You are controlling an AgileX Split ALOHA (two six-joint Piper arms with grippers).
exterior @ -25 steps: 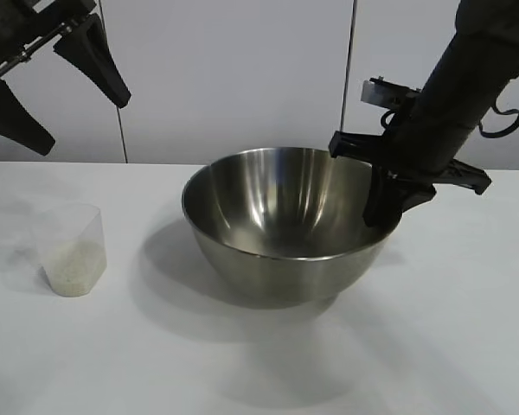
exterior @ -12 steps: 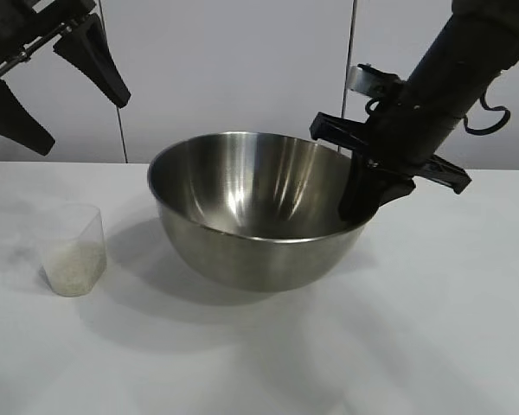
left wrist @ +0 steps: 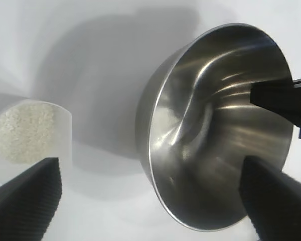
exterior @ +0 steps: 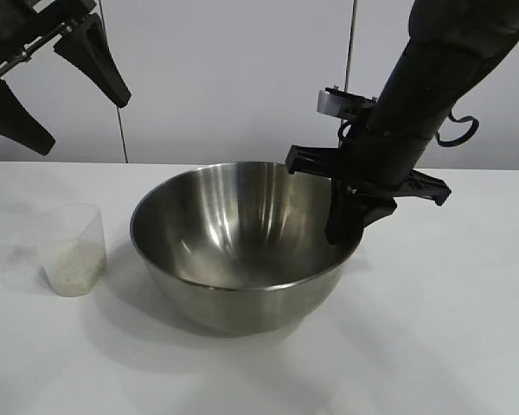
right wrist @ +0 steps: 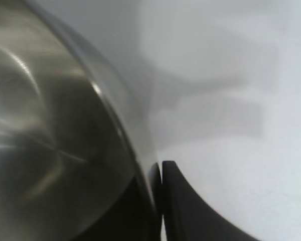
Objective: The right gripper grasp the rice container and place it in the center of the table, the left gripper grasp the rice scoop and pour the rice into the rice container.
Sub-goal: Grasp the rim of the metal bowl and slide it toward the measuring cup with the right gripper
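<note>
Clearly the rice container (exterior: 242,246) is handling as a stiff, fairly weighty thing: thin polished steel, smooth and probably slippery, with no handle, so the rim is the only sensible place to take hold of it. The right end effector (exterior: 344,226) is doing just that, pinching the rim on the side nearest its own arm with one finger inside the bowl and one outside; in the right wrist view the fingers (right wrist: 180,201) are closing almost completely on the thin wall (right wrist: 65,125). A one-sided pinch on slick metal is likely to let the bowl swing or slip if it is jerked, so gentle motion is looking wise. The bowl is sitting near the middle of the desk (exterior: 450,328), tilting slightly, and whether its base is touching the surface is hard to tell.

The rice scoop (exterior: 71,251) is standing upright on the desk, well apart from the bowl on the left arm's side, holding the rice (left wrist: 22,131). It is looking light, thin and somewhat flexible; squeezing hard could be deforming it and spilling grains. The left end effector (exterior: 60,82) is hanging above it, spread wide and holding nothing.
</note>
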